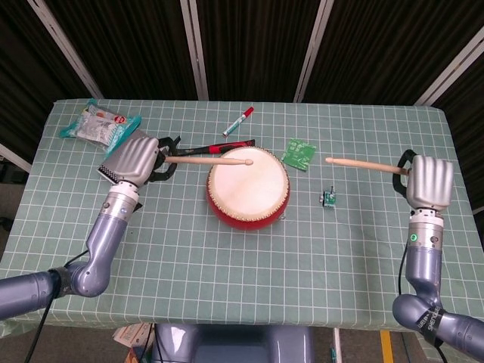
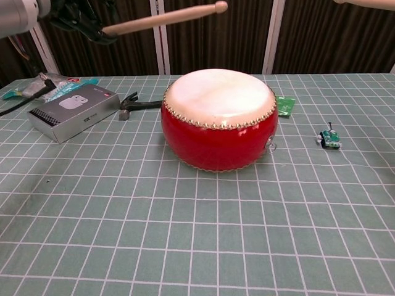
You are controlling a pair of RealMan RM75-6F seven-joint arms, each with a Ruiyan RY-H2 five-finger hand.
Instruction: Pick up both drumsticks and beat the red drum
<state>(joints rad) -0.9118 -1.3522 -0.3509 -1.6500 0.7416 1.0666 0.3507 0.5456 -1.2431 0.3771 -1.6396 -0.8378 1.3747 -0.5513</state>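
Observation:
The red drum [image 1: 248,186] [image 2: 218,119] with its white skin stands at the table's middle. My left hand [image 1: 137,161] [image 2: 18,13] grips a wooden drumstick [image 1: 206,158] [image 2: 165,16] whose tip hangs high above the drum's far rim. Out to the right of the drum my right hand [image 1: 429,181] holds the other drumstick [image 1: 363,164] [image 2: 365,3] raised high, tip pointing left, well clear of the drum. Only that stick's tip shows at the chest view's top right.
A grey box [image 2: 74,111], a hammer [image 2: 137,105] and a snack bag [image 1: 98,125] lie left of the drum. A red marker [image 1: 238,120] and a green circuit board [image 1: 300,153] lie behind it. A small green toy [image 1: 329,198] [image 2: 329,138] sits to its right.

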